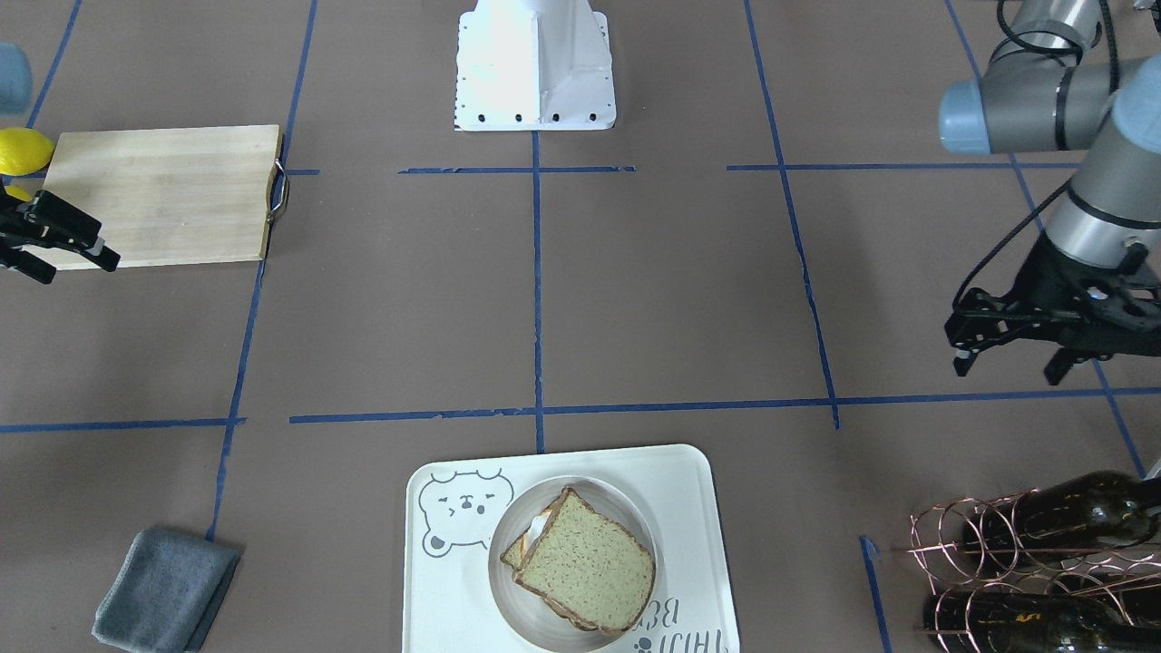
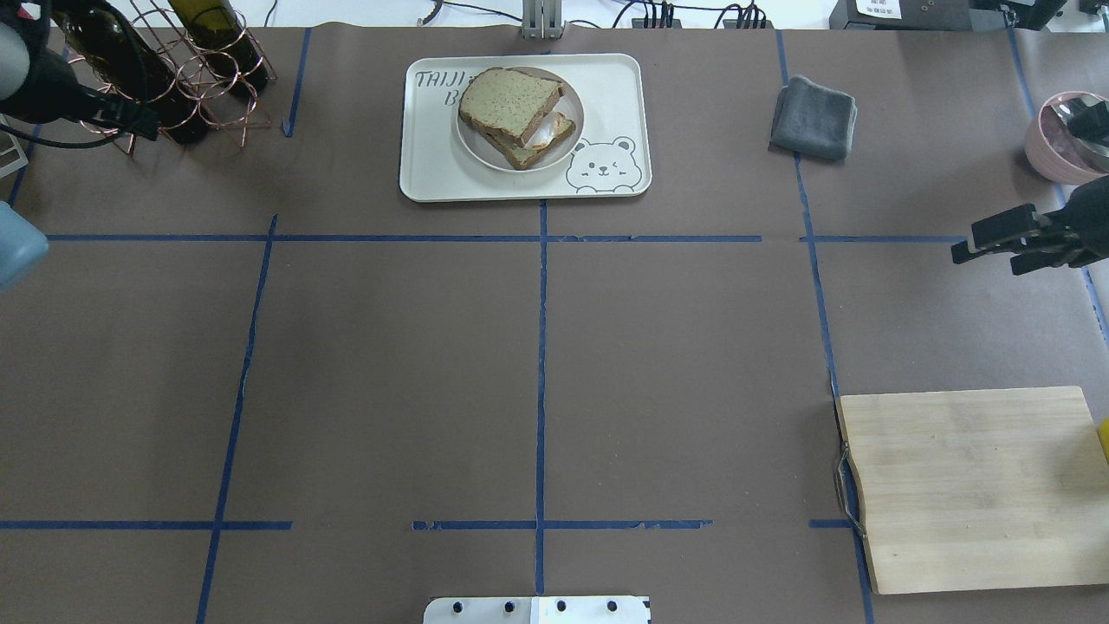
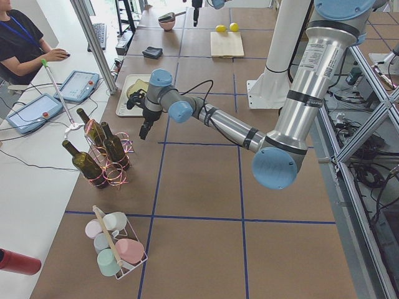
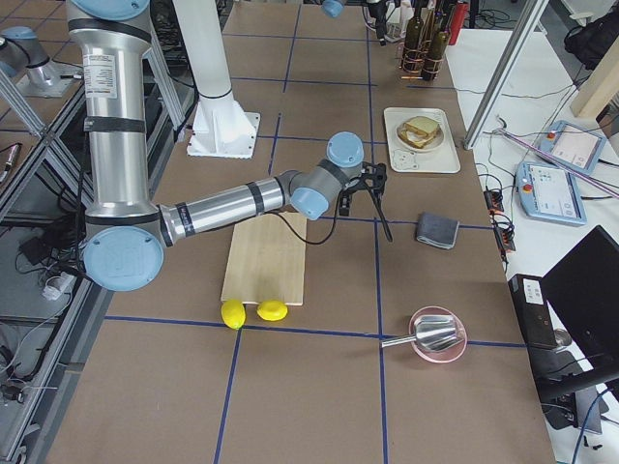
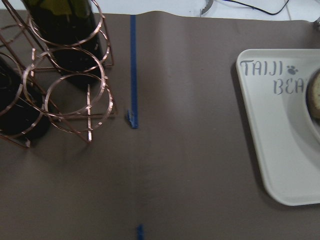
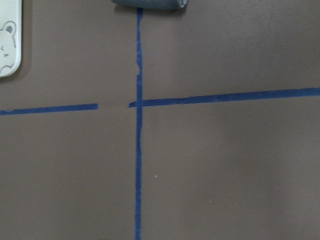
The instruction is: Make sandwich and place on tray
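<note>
The sandwich [image 1: 580, 562], two tan wholegrain slices with white egg showing between them, lies on a small round white dish on the cream tray [image 1: 689, 472] with the bear drawing. It also shows in the overhead view [image 2: 511, 104] at the table's far middle, on the tray [image 2: 433, 165]. My left gripper [image 1: 1009, 367] is open and empty, hovering near the wine rack, well to the side of the tray. My right gripper [image 1: 80, 266] is open and empty over bare table near the cutting board; it also shows in the overhead view [image 2: 966, 243].
A pale wooden cutting board [image 2: 970, 485] with a metal handle lies near the robot's right, two lemons [image 1: 23, 150] beside it. A grey cloth [image 2: 814, 117], a pink bowl [image 2: 1061, 139] and a copper wine rack with bottles [image 1: 1025, 553] stand around the far edge.
</note>
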You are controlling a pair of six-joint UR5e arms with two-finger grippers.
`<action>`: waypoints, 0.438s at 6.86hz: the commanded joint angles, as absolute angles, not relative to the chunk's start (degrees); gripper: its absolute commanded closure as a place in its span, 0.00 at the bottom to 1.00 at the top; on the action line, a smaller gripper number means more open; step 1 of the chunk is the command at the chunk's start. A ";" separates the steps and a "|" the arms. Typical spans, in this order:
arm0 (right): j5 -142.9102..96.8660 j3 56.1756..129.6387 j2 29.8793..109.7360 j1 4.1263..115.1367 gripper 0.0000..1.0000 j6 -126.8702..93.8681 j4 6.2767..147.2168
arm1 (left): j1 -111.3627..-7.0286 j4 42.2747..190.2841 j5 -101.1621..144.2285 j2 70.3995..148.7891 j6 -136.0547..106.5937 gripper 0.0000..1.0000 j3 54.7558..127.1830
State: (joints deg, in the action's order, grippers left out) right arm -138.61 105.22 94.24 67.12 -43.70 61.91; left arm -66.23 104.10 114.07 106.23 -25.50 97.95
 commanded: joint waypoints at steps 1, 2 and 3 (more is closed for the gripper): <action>-135.55 105.29 97.56 72.57 0.00 -22.78 72.88 | -74.32 95.05 115.21 105.29 -7.02 0.00 97.74; -135.44 105.21 97.38 77.38 0.00 -11.54 80.78 | -77.84 93.88 119.49 102.94 -1.03 0.00 97.39; -134.66 105.21 96.86 81.35 0.00 -1.33 89.12 | -80.66 93.78 122.40 100.48 4.43 0.00 96.51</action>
State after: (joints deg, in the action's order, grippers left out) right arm -135.47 105.24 97.17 76.68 -13.33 79.97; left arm -77.13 94.67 118.95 102.99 -2.28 97.29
